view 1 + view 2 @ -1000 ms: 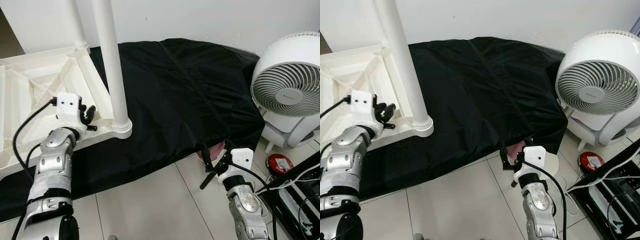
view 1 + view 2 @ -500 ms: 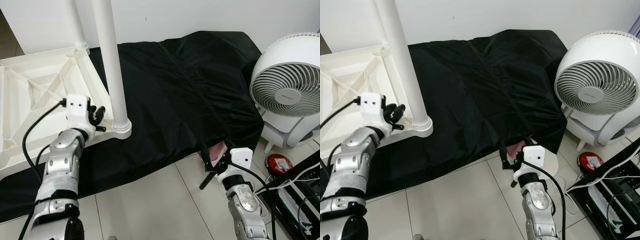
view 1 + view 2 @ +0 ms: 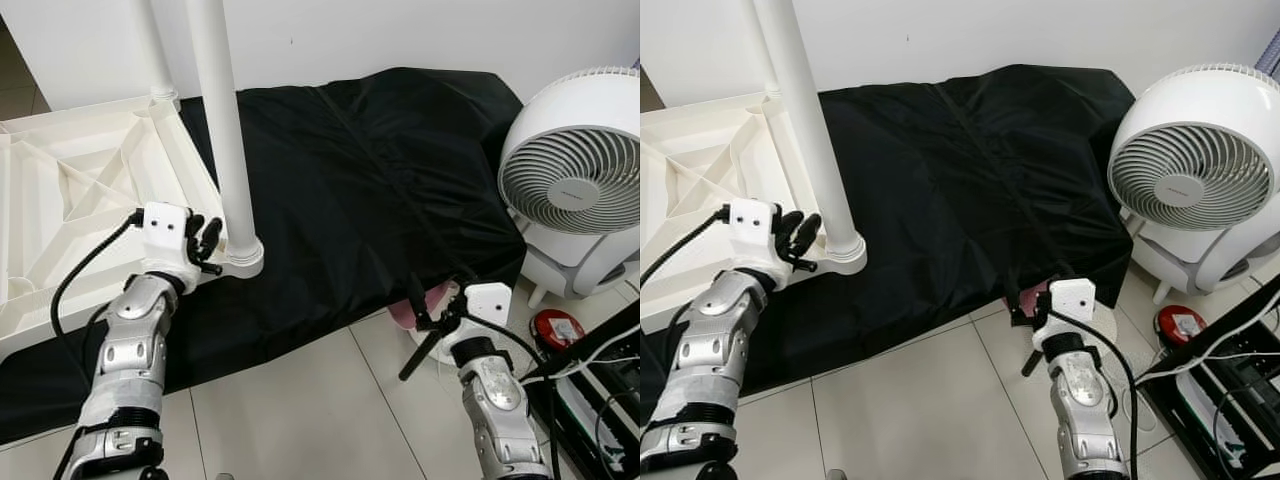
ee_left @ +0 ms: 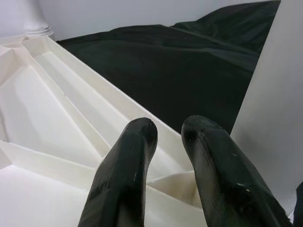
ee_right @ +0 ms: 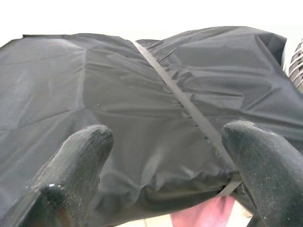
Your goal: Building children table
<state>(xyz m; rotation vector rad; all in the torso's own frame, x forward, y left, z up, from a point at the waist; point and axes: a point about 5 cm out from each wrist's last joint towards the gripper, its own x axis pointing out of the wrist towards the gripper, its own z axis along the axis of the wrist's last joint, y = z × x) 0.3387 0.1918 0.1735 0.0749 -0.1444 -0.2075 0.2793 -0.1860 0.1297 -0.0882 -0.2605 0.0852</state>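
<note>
- The white children's table (image 3: 70,190) is seen lying upside down, its ribbed underside turned upward, partly on the black cover (image 3: 380,190).
- One white leg (image 3: 225,140) is already seated upright in the near corner socket, and a second leg (image 3: 150,50) stands in the corner behind it.
- The remaining corners are cut off by the frame edge, so it cannot be told whether their legs are fitted; the build is judged partly done at best.
- The left hand (image 3: 205,242) is held at the table's edge, just beside the base of the near leg; in the left wrist view its fingers (image 4: 128,175) are set narrowly apart, with nothing gripped between them.
- The right hand (image 3: 1030,320) is held low at the front edge of the black cover, near something pink (image 3: 1038,296) that peeks out from under it; its fingers (image 5: 75,161) are spread wide and hold nothing.
- A white fan (image 3: 575,180) is seen standing on the tiled floor (image 3: 300,400) to the right, well apart from the table.
- No loose leg is visible among the things in view.
</note>
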